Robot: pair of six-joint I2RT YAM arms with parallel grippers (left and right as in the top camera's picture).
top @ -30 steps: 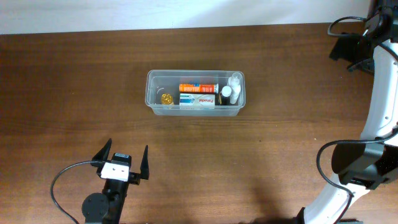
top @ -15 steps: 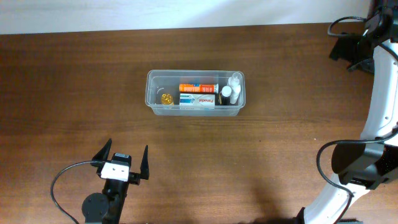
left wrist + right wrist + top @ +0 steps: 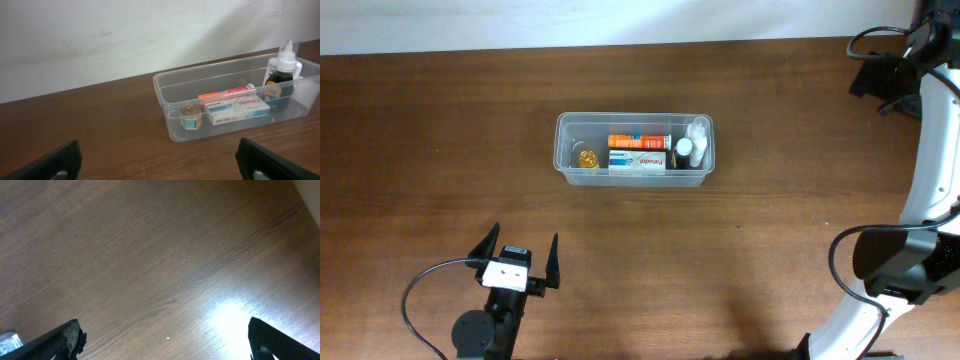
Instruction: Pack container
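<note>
Tools on both my arms are hanging wide open and empty: left tool well apart from the container on its near side, right tool far beyond its right end. Nothing has shifted from a second ago. The container is resting on the bench, holding an orange tube, white box, small jar and bottles, so I am judging the packing finished.

Container: clear plastic tub, rectangular, with rounded corners and a rim.
Pose: upright, open top, no lid on it.
Place: on the brown wooden surface, near its middle.
Left end: small gold-lidded jar.
Middle: orange tube lying flat, white box just beside it.
Right end: white-capped bottles standing upright.
</note>
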